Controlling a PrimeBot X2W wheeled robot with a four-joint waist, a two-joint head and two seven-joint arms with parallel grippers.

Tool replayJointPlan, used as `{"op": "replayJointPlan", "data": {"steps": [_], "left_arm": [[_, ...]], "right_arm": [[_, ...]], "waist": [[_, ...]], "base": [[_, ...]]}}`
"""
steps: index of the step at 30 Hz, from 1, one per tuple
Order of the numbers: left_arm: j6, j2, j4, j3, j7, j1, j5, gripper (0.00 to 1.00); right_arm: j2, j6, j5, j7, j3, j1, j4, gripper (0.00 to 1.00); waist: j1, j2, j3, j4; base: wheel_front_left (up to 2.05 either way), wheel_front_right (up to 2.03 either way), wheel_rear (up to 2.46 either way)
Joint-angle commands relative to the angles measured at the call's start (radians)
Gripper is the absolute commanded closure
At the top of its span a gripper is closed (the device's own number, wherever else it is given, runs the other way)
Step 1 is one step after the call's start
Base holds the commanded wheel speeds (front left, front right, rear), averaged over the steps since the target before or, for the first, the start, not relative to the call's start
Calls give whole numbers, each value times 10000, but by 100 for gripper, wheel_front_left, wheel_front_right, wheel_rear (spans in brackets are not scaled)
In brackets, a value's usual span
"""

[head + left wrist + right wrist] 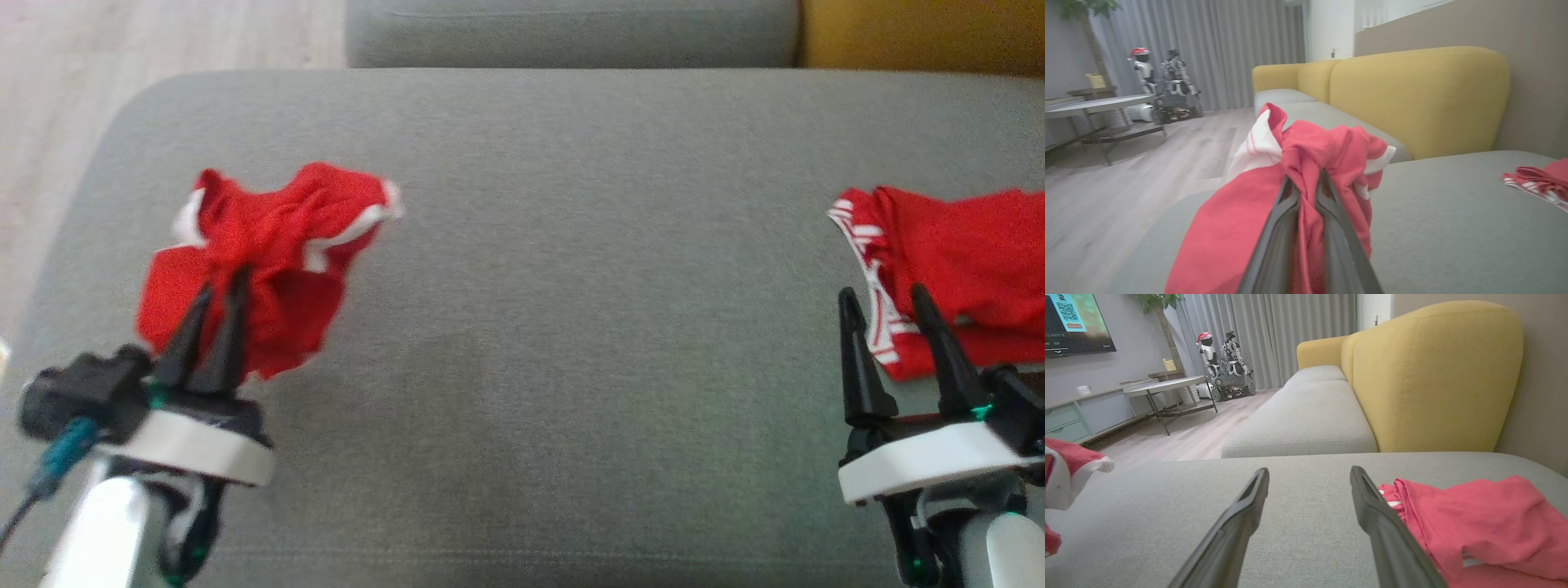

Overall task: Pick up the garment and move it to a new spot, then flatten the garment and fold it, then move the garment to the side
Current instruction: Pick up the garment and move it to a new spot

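**Red garment bunched in the left pinch, over the sofa's left end**

Left. The left gripper [222, 282] has both fingers closed on a gathered fold of the red garment [269, 229], which has white trim at its edges. The cloth hangs in a bunch around the fingers, over the left end of the grey seat cushion [571, 351]. We cannot tell whether its lowest hem touches the cushion.

Handling (our judgement): light, thin and limp, with no stiffness, so it will land crumpled. It is not fragile. Slip risk looks low with a fold pinched, but one central pinch hides the outline. For flattening we would take the white-trimmed hems or corners, one per gripper, and draw them apart.

Centre. A broad stretch of cushion lies between the two cloths. We judge it a fair spot for laying out.

Right. The right gripper [882, 291] has its fingers spread and holds nothing. It sits just beside a second red garment [971, 253], which lies on the cushion with a striped white band.

Views. The left wrist view shows fabric wedged between the fingers near the tips, a detail the head view blurs. The head view shows most clearly both cloths and how well apart they are. The right wrist view shows cushion through the finger gap, and the second garment's edge close by one finger. We cannot tell whether they touch.
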State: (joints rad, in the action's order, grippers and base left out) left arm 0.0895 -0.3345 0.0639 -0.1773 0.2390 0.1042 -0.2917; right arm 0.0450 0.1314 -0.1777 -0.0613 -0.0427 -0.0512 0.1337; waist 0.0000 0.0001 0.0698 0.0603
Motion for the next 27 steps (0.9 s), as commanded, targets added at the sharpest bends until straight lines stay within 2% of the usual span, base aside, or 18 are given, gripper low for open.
{"op": "replayJointPlan", "data": {"steps": [1,10,19,20,21,27], "left_arm": [[75,-45,-463,65,-34,866,107,100],[329,603,392,-1660,-121,2385,221,100],[396,1184,2718,-2941,37,3782,252,98],[400,1247,2959,-3041,59,3866,172,62],[402,1295,3184,-3122,81,3924,115,0],[408,1450,3421,-3360,198,3958,-40,0]], "right_arm": [[53,-7,-67,13,284,393,429,0],[53,-7,-307,337,611,729,423,0],[53,-7,-544,737,875,1080,141,0],[53,-7,-554,769,888,1103,108,0],[53,-7,-566,799,887,1112,77,0],[53,-7,-402,862,766,1123,-59,0]], "waist": [[0,-1,265,-429],[0,-1,1243,-1907],[0,-1,2002,-2715],[0,-1,2033,-2747],[0,-1,2046,-2754],[0,-1,1958,-2482]], "base": [[0,0,0],[0,0,0],[0,0,0],[0,0,0],[0,0,0],[0,0,0]]}}
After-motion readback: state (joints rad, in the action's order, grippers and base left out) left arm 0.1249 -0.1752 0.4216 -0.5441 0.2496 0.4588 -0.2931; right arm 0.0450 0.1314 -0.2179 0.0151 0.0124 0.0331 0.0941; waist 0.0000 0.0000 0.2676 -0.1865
